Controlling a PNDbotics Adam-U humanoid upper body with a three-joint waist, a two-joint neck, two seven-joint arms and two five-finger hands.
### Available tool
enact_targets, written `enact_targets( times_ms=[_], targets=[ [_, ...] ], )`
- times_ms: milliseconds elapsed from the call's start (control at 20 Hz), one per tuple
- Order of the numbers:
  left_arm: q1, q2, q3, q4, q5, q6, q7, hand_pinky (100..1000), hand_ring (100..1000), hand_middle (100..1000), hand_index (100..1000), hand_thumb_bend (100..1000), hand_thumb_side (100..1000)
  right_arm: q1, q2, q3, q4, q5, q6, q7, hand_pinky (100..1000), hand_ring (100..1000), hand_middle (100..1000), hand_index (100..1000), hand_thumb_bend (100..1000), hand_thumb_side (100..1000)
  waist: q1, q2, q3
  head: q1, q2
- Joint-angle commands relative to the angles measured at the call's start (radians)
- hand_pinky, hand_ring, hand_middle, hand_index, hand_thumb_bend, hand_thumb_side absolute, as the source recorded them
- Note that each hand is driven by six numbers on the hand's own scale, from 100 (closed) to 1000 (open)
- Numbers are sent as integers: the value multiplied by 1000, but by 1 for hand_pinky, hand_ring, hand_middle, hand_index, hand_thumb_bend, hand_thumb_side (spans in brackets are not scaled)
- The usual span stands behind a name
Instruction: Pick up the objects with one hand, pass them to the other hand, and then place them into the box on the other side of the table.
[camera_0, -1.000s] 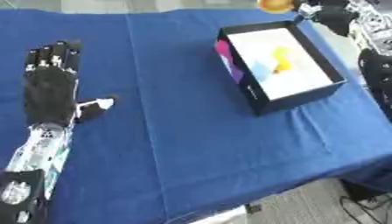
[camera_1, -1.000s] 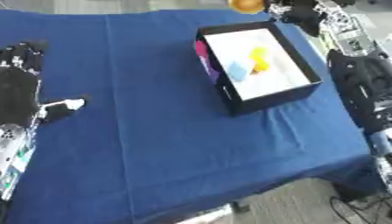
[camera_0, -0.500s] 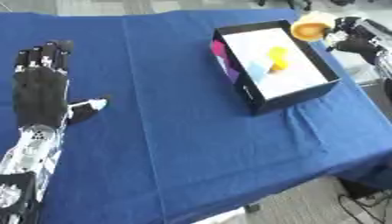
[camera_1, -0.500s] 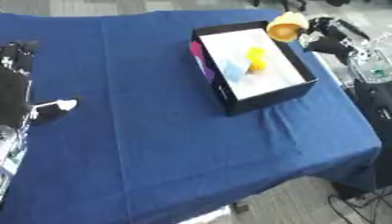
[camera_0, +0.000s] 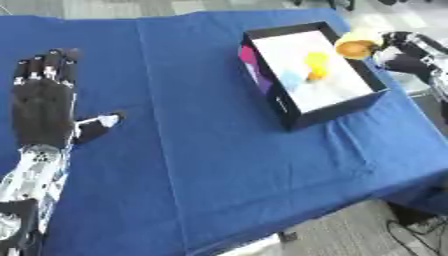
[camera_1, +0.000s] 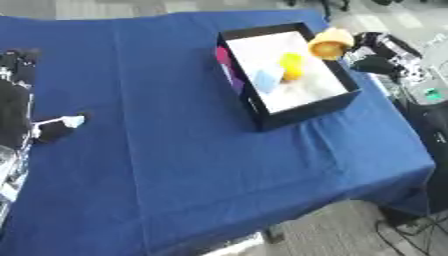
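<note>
Two hands log: my left hand (camera_0: 42, 107) hovers flat over the blue-clothed table (camera_0: 192, 150), fingers straight, holding nothing. My right hand (camera_1: 376, 52) grips an orange-yellow object (camera_1: 329, 44) above the black box's (camera_1: 297, 111) right rim. Grey floor (camera_1: 332, 227) shows beyond the table edge.

The left hand (camera_0: 42, 105) hovers flat at the near left, palm down, fingers straight and pointing far, thumb spread out to the right, forearm running to the near edge. The right hand (camera_1: 378, 54) reaches in from the far right, its fingers curled.
</note>
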Motion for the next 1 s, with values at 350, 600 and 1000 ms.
enact_targets(
  times_ms=[350,600,1000],
  targets=[
    [-10,7,7,-17,6,9,4,714,681,676,823,1000,487,10,-53,-33,-25,114,-124,7,816,1000,1000,1000,100,417,11,-37,-2,8,-2],
    [-8,18,19,-45,20,25,11,712,676,671,818,1000,472,5,-45,-104,-133,-62,-84,-82,812,1000,1000,1000,100,432,16,-41,-6,36,-2],
    [-24,80,43,-179,94,80,-3,729,699,691,817,841,440,54,-67,-180,-369,-372,-78,-211,832,1000,1000,1000,100,470,35,-69,-7,139,-2]
  ],
)
